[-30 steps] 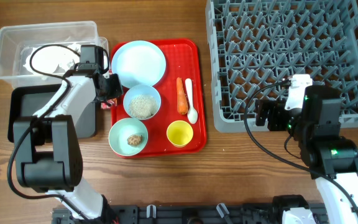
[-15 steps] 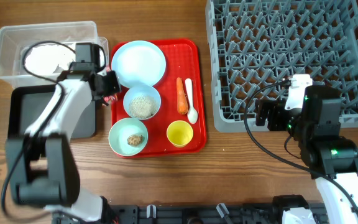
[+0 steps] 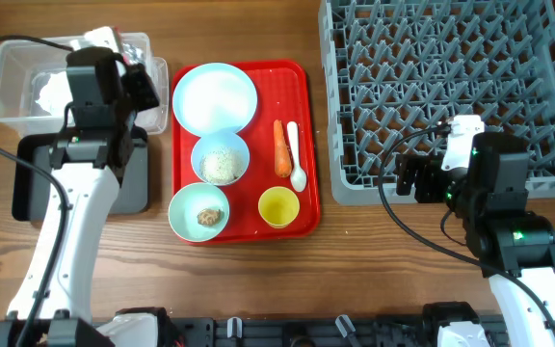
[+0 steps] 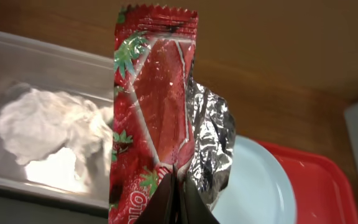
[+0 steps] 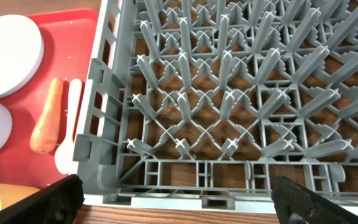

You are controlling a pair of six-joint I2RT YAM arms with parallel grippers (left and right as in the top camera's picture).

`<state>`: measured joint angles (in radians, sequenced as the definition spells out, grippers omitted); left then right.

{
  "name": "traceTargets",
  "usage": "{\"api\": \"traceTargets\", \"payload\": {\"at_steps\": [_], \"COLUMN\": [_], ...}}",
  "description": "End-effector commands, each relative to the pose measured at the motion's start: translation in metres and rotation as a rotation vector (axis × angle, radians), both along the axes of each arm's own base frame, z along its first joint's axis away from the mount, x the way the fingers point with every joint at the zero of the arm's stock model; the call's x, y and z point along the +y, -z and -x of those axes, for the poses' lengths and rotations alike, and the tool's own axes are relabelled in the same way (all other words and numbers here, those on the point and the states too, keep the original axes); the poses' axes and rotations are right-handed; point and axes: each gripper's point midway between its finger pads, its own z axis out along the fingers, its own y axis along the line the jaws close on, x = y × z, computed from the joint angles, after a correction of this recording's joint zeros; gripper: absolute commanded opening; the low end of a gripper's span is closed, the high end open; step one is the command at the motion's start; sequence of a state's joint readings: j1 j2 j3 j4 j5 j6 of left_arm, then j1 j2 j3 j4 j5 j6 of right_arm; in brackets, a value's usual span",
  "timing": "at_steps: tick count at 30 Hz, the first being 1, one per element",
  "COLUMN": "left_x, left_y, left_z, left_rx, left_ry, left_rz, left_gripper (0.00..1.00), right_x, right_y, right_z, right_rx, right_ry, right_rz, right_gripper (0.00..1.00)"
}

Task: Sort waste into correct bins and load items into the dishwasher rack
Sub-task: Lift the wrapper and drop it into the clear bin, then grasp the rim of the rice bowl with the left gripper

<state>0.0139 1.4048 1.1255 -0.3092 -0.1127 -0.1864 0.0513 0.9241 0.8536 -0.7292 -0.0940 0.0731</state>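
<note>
Holding the red-and-white wrapper [image 4: 157,106] pinched by its lower end, my left claw [image 4: 178,200] is closed tight on it. The wrapper's long axis runs straight out from the fingertips, silver lining flared to one side. In the wrist view it hangs about over the edge of the clear tub [image 4: 36,68]. The tub's inside, with crumpled white paper [image 4: 42,124] in it, lies to the left, and the pale plate [image 4: 260,180] on the red tray [image 4: 331,186] lies to the right. I judge a short shift toward the tub's middle is wanted before letting go, or the wrapper may land on the bench [image 4: 278,56]. The tub has room. My right claw [image 5: 179,202] stands wide and empty at the front edge of the dishwasher rack [image 5: 229,93], well apart.
</note>
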Motion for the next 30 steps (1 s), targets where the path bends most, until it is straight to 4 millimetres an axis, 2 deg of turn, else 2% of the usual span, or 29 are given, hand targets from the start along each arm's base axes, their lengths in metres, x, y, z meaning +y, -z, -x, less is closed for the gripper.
{"api": "traceTargets", "payload": {"at_steps": [1, 4, 7, 8, 10, 11, 14, 18, 21, 24, 25, 30], "left_x": [0.048, 0.070, 0.086, 0.089, 0.089, 0.087, 0.075, 0.042, 0.014, -0.015, -0.031, -0.084], "left_y": [0.022, 0.040, 0.060, 0.065, 0.064, 0.061, 0.054, 0.046, 0.049, 0.063, 0.072, 0.096], "left_z": [-0.012, -0.018, -0.020, -0.020, -0.021, -0.021, -0.024, -0.025, -0.019, -0.007, 0.002, 0.036], "left_rx": [0.021, 0.043, 0.081, 0.092, 0.087, 0.080, 0.057, 0.046, 0.080, 0.166, 0.219, 0.383], "left_ry": [-0.146, -0.192, -0.223, -0.229, -0.225, -0.219, -0.166, -0.044, 0.041, 0.110, 0.149, 0.277], "left_rz": [-0.039, -0.038, -0.035, -0.032, -0.030, -0.026, 0.007, 0.072, 0.112, 0.136, 0.150, 0.169], "left_gripper": [0.04, 0.04, 0.11, 0.34, 0.40, 0.47, 0.57, 0.63, 0.64, 0.64, 0.64, 0.65], "right_x": [0.003, 0.003, 0.003, 0.003, 0.003, 0.003, 0.003, 0.003, 0.003, 0.003, 0.003, 0.003], "right_y": [-0.011, -0.011, -0.011, -0.011, -0.011, -0.011, -0.011, -0.011, -0.011, -0.011, -0.011, -0.011], "right_z": [-0.003, -0.003, -0.003, -0.003, -0.003, -0.003, -0.003, -0.003, -0.003, -0.003, -0.003, -0.003], "right_rx": [-0.026, -0.026, -0.026, -0.026, -0.026, -0.026, -0.026, -0.026, -0.026, -0.026, -0.026, -0.026], "right_ry": [-0.017, -0.017, -0.017, -0.017, -0.017, -0.017, -0.017, -0.017, -0.017, -0.017, -0.017, -0.017], "right_rz": [-0.003, -0.003, -0.004, -0.004, -0.003, -0.003, -0.003, -0.003, -0.003, -0.003, -0.003, -0.003], "right_gripper": [1.00, 1.00, 1.00, 1.00, 1.00, 1.00, 1.00, 1.00, 1.00, 1.00, 1.00, 1.00]}}
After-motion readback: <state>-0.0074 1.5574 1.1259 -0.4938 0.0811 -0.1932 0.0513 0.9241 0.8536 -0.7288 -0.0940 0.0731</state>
